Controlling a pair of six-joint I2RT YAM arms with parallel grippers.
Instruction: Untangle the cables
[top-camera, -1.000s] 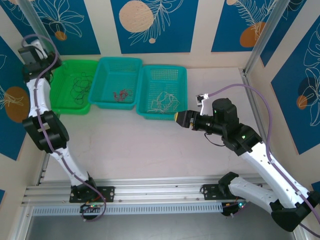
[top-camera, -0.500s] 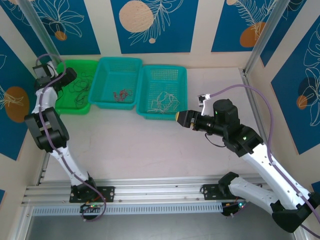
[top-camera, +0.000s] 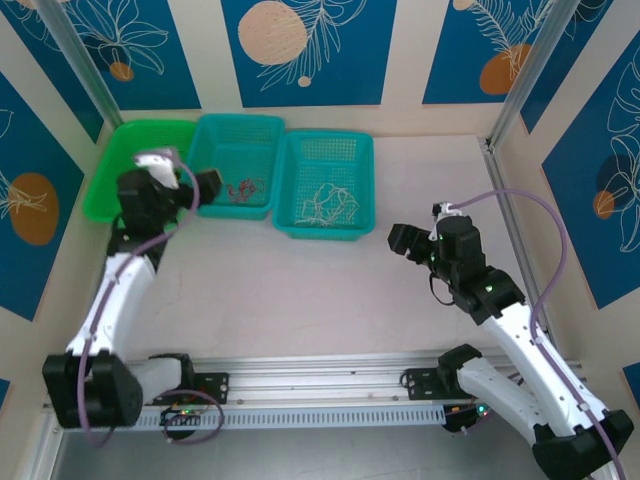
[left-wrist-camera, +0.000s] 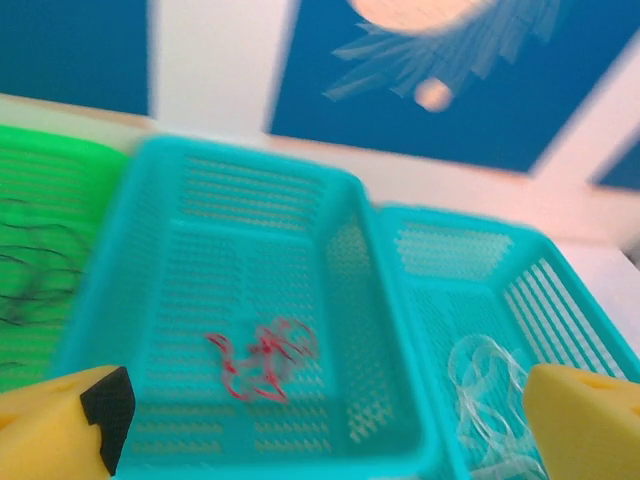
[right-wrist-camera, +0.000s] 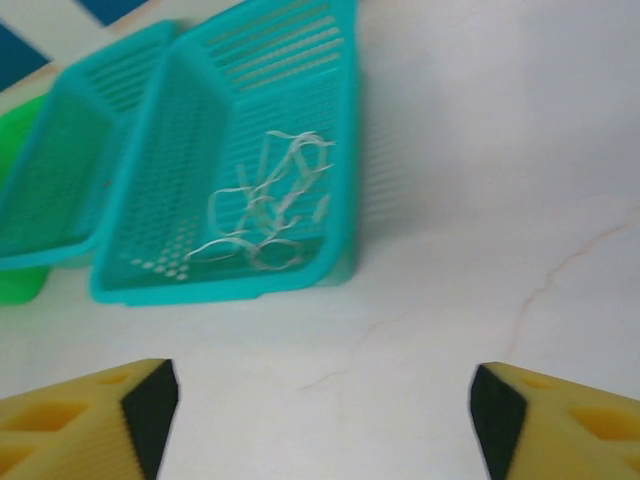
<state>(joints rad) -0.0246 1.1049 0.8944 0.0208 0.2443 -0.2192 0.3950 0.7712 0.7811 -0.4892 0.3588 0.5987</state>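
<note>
Red cables (top-camera: 243, 188) lie snarled in the middle teal basket (top-camera: 236, 128); the left wrist view shows them as a blurred red tangle (left-wrist-camera: 262, 358). White cables (top-camera: 325, 205) lie looped in the right teal basket (top-camera: 330, 145), also in the right wrist view (right-wrist-camera: 265, 215). Thin black cables (left-wrist-camera: 25, 275) lie in the green basket (left-wrist-camera: 60, 165). My left gripper (top-camera: 205, 186) hovers at the middle basket's near left corner, open (left-wrist-camera: 325, 430) and empty. My right gripper (top-camera: 400, 240) hangs over bare table right of the baskets, open (right-wrist-camera: 320, 420) and empty.
The three baskets stand side by side along the back of the table (top-camera: 300, 290); the green basket (top-camera: 110, 165) is partly covered by my left arm. An aluminium post (top-camera: 520, 85) and wall panels bound the right side.
My left arm has swung from the far left wall over the green basket to the middle basket's near corner. My right gripper has drawn back right, away from the white-cable basket.
</note>
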